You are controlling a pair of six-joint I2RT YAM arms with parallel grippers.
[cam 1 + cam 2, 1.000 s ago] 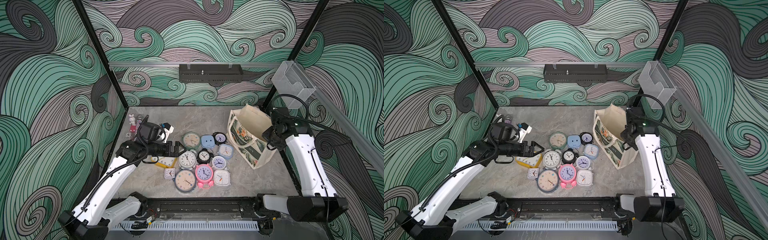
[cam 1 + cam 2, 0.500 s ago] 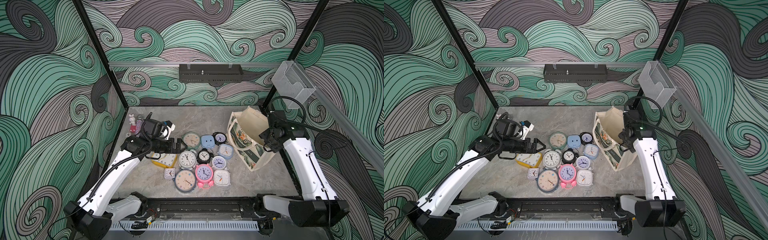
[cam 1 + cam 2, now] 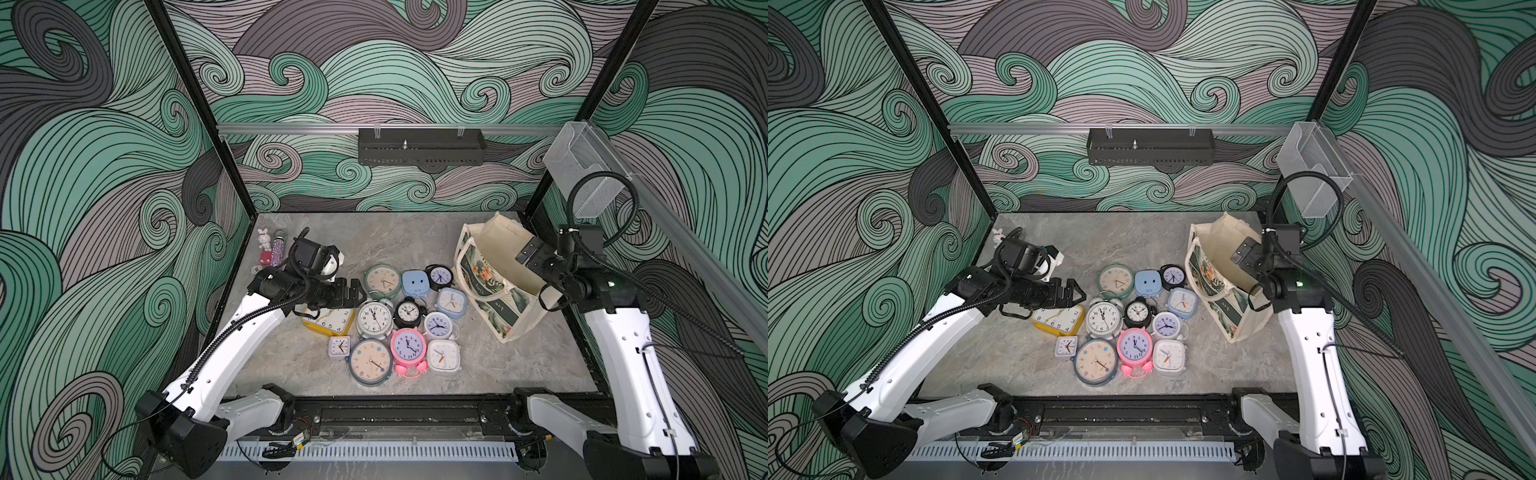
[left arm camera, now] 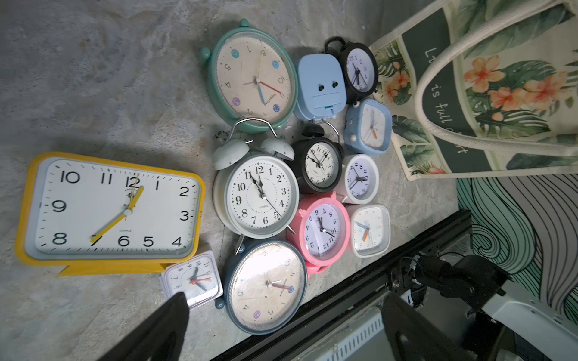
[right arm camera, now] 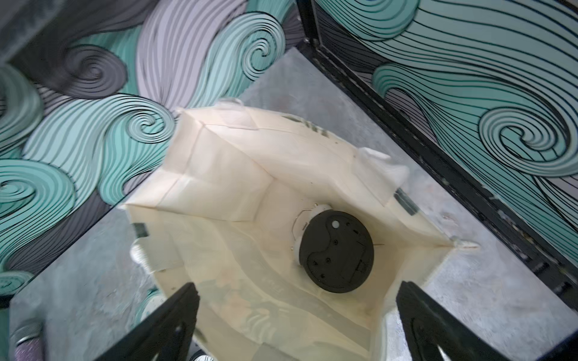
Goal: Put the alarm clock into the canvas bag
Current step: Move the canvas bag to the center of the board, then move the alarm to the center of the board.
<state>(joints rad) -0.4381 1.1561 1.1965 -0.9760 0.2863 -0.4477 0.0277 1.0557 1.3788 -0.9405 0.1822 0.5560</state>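
Note:
The cream canvas bag [image 3: 494, 286] [image 3: 1221, 291] with its leaf print stands open at the table's right side. In the right wrist view an alarm clock [image 5: 336, 251] lies inside the bag [image 5: 250, 187] on its bottom, its black round back facing up. My right gripper [image 3: 530, 253] [image 5: 297, 290] hovers open over the bag's mouth, nothing between its fingers. My left gripper [image 3: 353, 291] [image 4: 281, 300] hangs open and empty above a cluster of clocks, just past the yellow rectangular clock [image 3: 328, 322] [image 4: 109, 209].
Several more clocks lie mid-table, among them a pink one [image 3: 408, 347] and a mint twin-bell one [image 3: 374, 318]. A bunny figure [image 3: 263, 239] and glitter bottle [image 3: 277, 251] sit at the back left. The black front rail [image 3: 395, 411] borders the table.
The right gripper went from shut to open above the bag, and the clock now lies inside. The left arm shifted slightly over the clocks, its gripper still open.

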